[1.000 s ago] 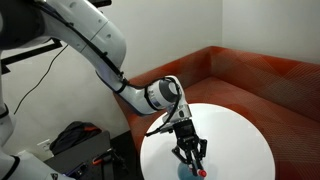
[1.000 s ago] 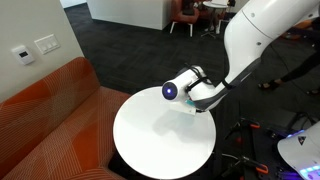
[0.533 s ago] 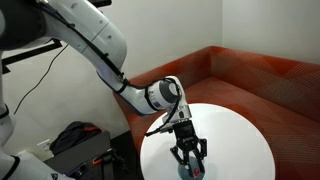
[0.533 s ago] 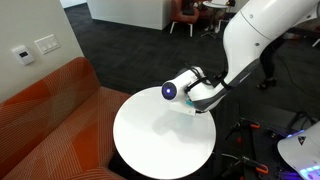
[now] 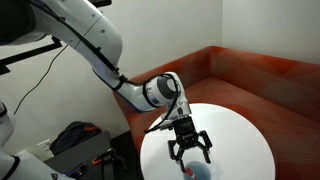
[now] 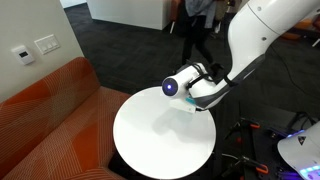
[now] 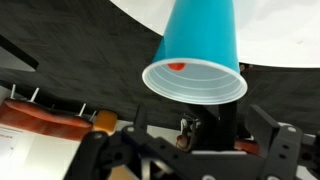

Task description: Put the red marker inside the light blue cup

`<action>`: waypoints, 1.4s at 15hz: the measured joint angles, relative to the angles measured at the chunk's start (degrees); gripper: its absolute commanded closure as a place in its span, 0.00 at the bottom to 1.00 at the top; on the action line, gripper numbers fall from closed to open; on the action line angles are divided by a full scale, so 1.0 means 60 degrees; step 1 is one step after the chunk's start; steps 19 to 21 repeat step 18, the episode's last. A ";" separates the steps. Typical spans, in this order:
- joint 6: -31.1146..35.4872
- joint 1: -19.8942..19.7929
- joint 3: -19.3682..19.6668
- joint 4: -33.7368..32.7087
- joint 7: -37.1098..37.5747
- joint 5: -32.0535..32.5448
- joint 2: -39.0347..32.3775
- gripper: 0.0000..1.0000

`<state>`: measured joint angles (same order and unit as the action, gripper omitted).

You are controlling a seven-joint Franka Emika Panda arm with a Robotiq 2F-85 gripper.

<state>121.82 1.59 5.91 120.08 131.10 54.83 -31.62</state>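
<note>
In the wrist view the light blue cup (image 7: 196, 40) stands on the white round table (image 7: 280, 30), its open mouth facing the camera. A small red patch inside its rim is the red marker (image 7: 177, 67); the rest of it is hidden by the cup wall. My gripper (image 7: 190, 150) hangs over the cup with its dark fingers (image 7: 100, 152) spread wide and nothing between them. In an exterior view the gripper (image 5: 190, 154) hovers open above the near part of the table (image 5: 240, 130), with the cup (image 5: 198, 172) faint just below it.
An orange-red sofa (image 5: 255, 75) curves around the far side of the table and also shows in the other exterior view, sofa (image 6: 50, 105). A dark bag (image 5: 75, 140) lies on the floor beside the arm. A person (image 6: 195, 30) walks in the background.
The jaws went from shut on the red marker to wide open. The marker left the fingers and now lies in the cup. The gripper has risen slightly.
</note>
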 measured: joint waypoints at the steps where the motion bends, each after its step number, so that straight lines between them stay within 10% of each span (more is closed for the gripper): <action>1: 0.0000 0.0000 0.0007 0.0093 0.0043 0.0007 0.0176 0.00; 21: 0.0191 0.0044 -0.0255 0.1999 0.1264 0.0844 0.2856 0.00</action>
